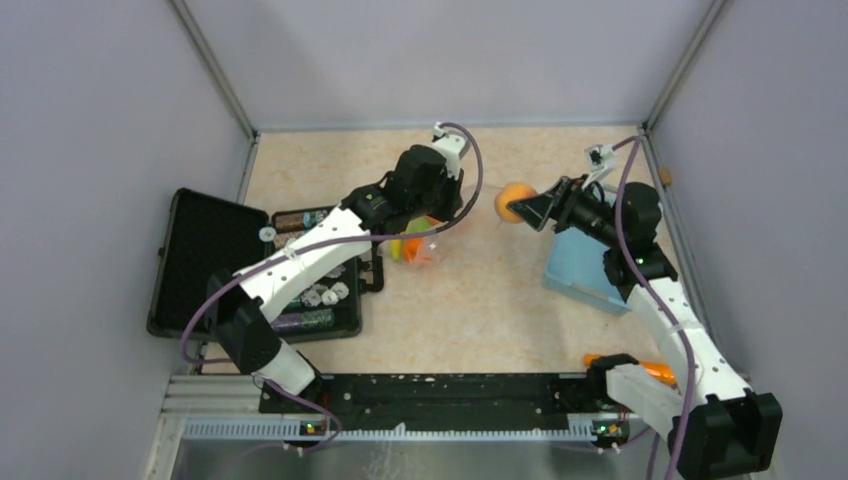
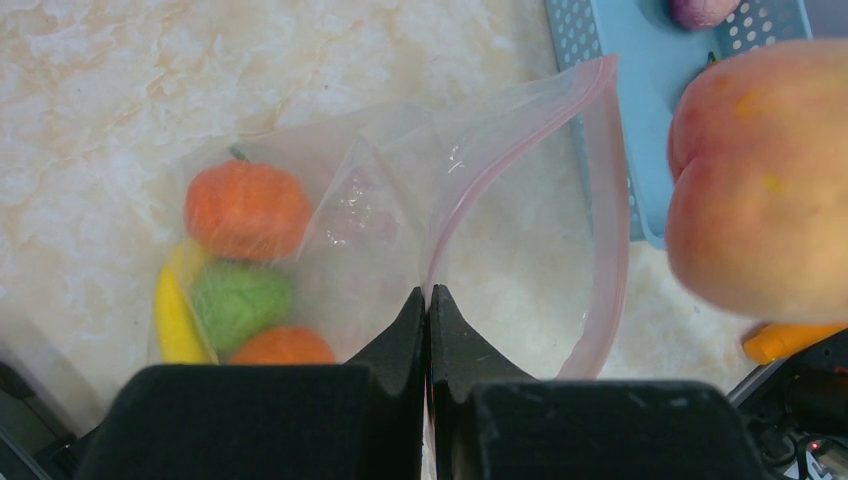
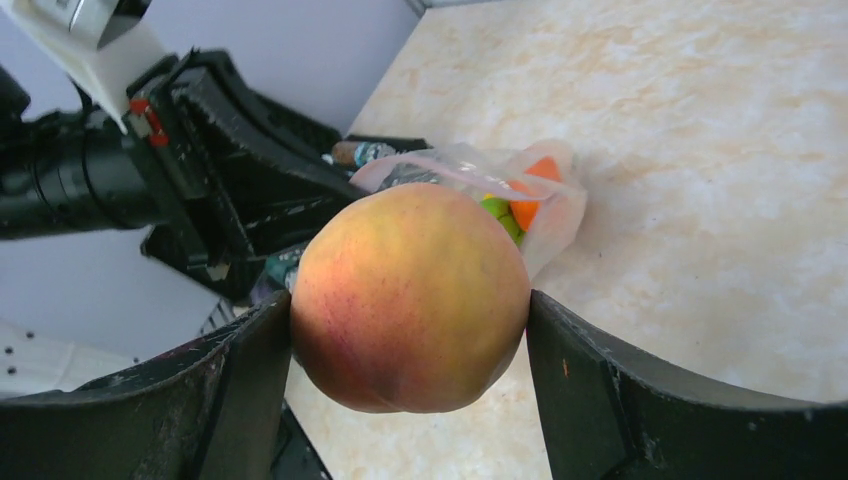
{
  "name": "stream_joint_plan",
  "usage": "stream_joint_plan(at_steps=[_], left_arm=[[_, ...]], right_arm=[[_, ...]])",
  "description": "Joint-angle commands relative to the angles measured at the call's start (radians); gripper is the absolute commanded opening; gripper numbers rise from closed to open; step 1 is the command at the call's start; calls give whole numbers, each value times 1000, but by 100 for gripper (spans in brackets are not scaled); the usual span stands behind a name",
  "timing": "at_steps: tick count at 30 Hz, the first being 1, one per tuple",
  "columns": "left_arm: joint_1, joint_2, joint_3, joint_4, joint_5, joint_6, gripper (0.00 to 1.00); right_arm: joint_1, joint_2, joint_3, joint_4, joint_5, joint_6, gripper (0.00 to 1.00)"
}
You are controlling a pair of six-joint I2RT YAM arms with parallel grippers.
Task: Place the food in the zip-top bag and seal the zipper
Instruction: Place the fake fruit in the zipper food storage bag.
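Four pieces of the food lay inside the zip-top bag: an orange, a green apple, a yellow banana and a second orange piece.

Bag: on the counter, left of centre towards the far edge, just beside the black case.

Left gripper: fingers pressed together on the bag's near lip, lifting it so that the mouth gaped. The zipper ran unsealed round the opening; its slider could not be made out.

Right gripper: clamped on the pink peach, one finger on either side, in the air between the bag's mouth and the light-blue basket by the right edge.

One purple item lay in the basket and one orange item near the near right corner, kinds uncertain.

Step in hand, by judgement: loading, with the peach on approach. The next move called for bringing the peach over the gap and low past the pink strip before letting go. The left pinch would need to hold the lip up meanwhile, since the thin film would likely fold shut. Sealing not yet begun
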Motion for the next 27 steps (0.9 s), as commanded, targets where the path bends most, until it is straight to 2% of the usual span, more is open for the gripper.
stream_joint_plan(at_steps=[1, 12, 14, 18, 27], left_arm=[[1, -1, 47, 21, -5, -16, 0], [-2, 7, 60, 1, 57, -5, 0], [-3, -1, 54, 14, 93, 1, 0], [-4, -7, 46, 28, 126, 6, 0], [-6, -26, 28, 43, 101, 4, 0]], right_arm=[[129, 26, 101, -16, 91, -115, 58], [297, 102, 161, -144, 346, -259, 59], [313, 128, 162, -131, 350, -260, 59], [358, 155, 172, -122, 454, -293, 59], [416, 227, 230, -204, 618, -355, 62]])
